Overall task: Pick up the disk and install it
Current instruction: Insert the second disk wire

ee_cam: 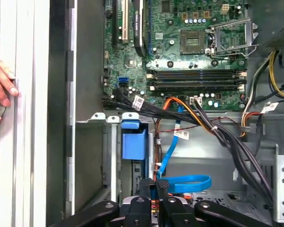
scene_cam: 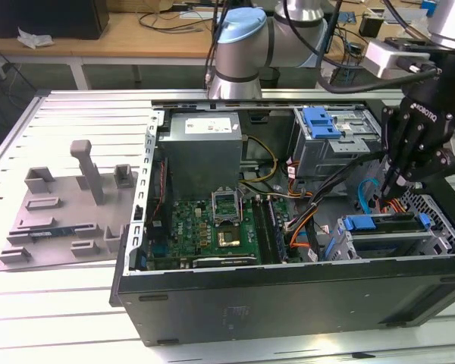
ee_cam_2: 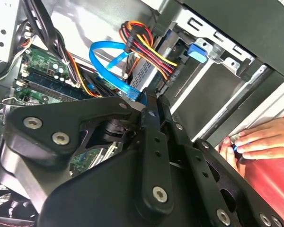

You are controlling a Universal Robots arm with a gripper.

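The black tool (scene_cam: 393, 187), fingers pinched narrow, seemingly holding something thin, hangs over the blue-framed silver disk (scene_cam: 379, 224) in the open black computer case (scene_cam: 288, 303); descend straight, avoiding the blue cable (ee_cam: 189, 183).

Black gripper (ee_cam_2: 149, 106) linkage fills the foreground, jaws nearly closed above the open PC case. Beyond its tip, a blue SATA cable (ee_cam_2: 104, 61) loops beside a red-yellow-black power cable bundle (ee_cam_2: 149, 49). Green motherboard (ee_cam_2: 42, 71) nearby. Blue tab (ee_cam_2: 197, 51) on metal drive cage (ee_cam_2: 213, 80). A hand (ee_cam_2: 262, 139) rests outside the case.
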